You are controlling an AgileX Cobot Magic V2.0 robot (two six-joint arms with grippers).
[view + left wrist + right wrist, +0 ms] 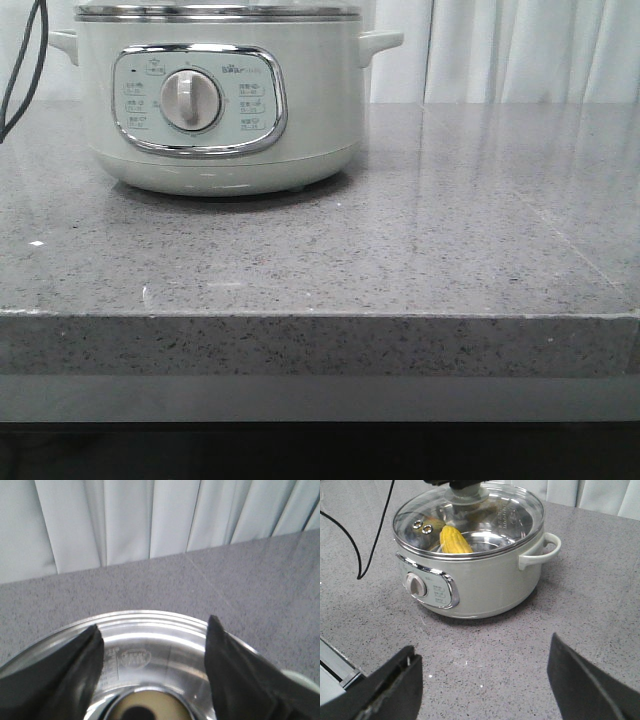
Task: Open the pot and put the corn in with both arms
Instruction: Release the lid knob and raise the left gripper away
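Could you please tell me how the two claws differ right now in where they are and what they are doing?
The left claw hangs directly above the pot's glass lid, fingers straddling its knob; the right claw sits back over bare countertop, away from the pot. Both are open and empty.

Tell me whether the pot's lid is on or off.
On. In the right wrist view the glass lid sits flat on the pot, with the corn visible through it inside.

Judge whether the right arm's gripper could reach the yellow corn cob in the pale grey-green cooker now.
Probably not: the corn cob lies under the glass lid, which covers the cooker.
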